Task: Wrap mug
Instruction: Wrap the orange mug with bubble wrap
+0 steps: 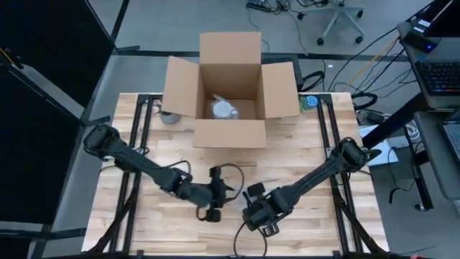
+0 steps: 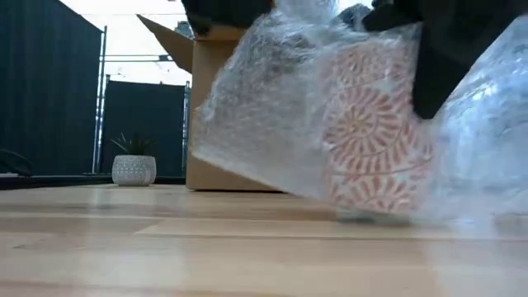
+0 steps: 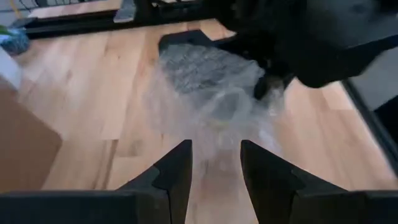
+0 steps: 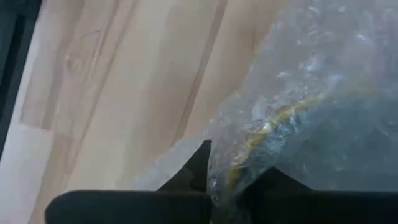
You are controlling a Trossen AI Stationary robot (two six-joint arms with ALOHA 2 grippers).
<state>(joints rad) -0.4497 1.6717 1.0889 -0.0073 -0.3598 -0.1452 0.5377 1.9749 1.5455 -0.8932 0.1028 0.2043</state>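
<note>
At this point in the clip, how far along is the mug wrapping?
Done: bubble wrap already covers the red-patterned mug, and another wrapped item sits in the cardboard box. In hand: the right tool pinches the wrap; the left tool is open beside it. Left: closing the wrap.

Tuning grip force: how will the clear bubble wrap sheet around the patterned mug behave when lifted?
The clear bubble wrap sheet is probably floppy: in the low view it drapes loosely around the red-and-white patterned mug. It is likely light, since the right claw, shut on one edge, has it bunched. The mug looks ceramic, so probably fragile; the sheet may slip off it.
</note>
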